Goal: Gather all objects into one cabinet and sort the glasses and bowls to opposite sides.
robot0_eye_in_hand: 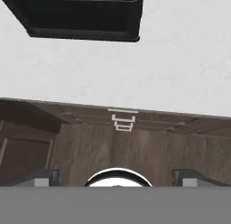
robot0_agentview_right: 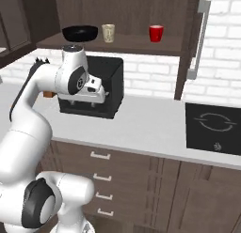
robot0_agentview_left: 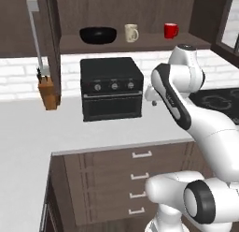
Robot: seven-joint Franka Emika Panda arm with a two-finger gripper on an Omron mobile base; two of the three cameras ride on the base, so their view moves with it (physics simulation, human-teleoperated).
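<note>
On the shelf board of the dark wood cabinet [robot0_agentview_left: 149, 42] [robot0_agentview_right: 134, 43] stand the wide black bowl [robot0_agentview_left: 98, 35] [robot0_agentview_right: 80, 33] at the left, the cream mug [robot0_agentview_left: 131, 33] [robot0_agentview_right: 108, 33] beside it, and the red mug [robot0_agentview_left: 171, 30] [robot0_agentview_right: 156, 33] further right. The grey-white mug is out of view. My gripper [robot0_agentview_left: 152, 98] [robot0_agentview_right: 107, 92] [robot0_eye_in_hand: 116, 177] hangs just short of the white counter, in front of the toaster oven and well below the shelf. It points down, open, with its fingertips [robot0_eye_in_hand: 45, 176] far apart and nothing between them.
A black toaster oven [robot0_agentview_left: 111, 88] [robot0_agentview_right: 101, 81] [robot0_eye_in_hand: 81, 15] sits on the counter [robot0_agentview_left: 28, 133] [robot0_eye_in_hand: 158, 69] under the shelf. A knife block [robot0_agentview_left: 49, 94] stands to its left. A cooktop [robot0_agentview_right: 214, 126] lies at the right. Drawer fronts [robot0_agentview_left: 140, 175] [robot0_eye_in_hand: 122, 123] run below the counter edge.
</note>
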